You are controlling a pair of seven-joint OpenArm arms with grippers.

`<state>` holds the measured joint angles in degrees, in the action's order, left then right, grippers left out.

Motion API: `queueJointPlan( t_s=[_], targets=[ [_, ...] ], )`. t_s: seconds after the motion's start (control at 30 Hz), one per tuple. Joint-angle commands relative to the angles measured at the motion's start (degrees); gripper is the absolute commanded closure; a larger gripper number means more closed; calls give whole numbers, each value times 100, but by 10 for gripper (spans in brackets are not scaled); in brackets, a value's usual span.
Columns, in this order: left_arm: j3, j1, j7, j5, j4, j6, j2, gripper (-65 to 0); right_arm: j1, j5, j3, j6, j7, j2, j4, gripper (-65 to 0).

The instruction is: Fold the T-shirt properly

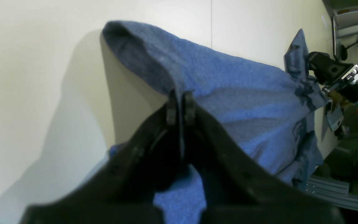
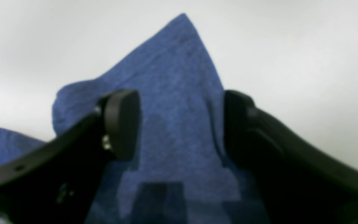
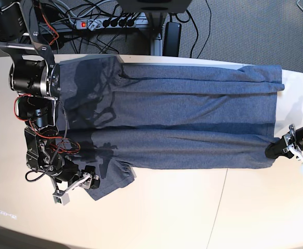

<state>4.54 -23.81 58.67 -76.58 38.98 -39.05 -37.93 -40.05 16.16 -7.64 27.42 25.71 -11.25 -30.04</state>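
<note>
The dark blue-grey T-shirt (image 3: 182, 119) lies stretched lengthwise across the pale table (image 3: 193, 218), plain side up. At its right near corner my left gripper (image 3: 272, 151) is shut on the cloth. In the left wrist view the fingertips (image 1: 180, 107) pinch a raised fold of the T-shirt (image 1: 244, 93). At the left near corner my right gripper (image 3: 93, 184) stands open. In the right wrist view a peaked corner of the T-shirt (image 2: 172, 77) rises between the wide-apart pads (image 2: 123, 124), unpinched. The right gripper (image 1: 318, 70) also shows beside the far bunched corner.
The right arm's body (image 3: 35, 83) stands over the shirt's left end and shades it. A power strip (image 3: 107, 23) and cables lie on the floor beyond the table's far edge. A seam (image 3: 219, 207) runs across the tabletop.
</note>
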Motion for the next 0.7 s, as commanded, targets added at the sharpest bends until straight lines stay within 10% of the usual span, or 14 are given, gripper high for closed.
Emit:
queueJointPlan(
  t_s=[0.0, 0.33, 0.67],
  targets=[
    [-33, -160, -81, -120, 72, -95, -142, 0, -197, 7, -9, 420, -24, 22, -70, -413],
    [-33, -195, -85, -122, 74, -95, -142, 0, -33, -234, 481, 407, -131, 81, -70, -393],
    [-33, -205, -107, -118, 83, -95, -142, 0, -9, -1016, 927, 391, -756, 76, -70, 0]
  ],
)
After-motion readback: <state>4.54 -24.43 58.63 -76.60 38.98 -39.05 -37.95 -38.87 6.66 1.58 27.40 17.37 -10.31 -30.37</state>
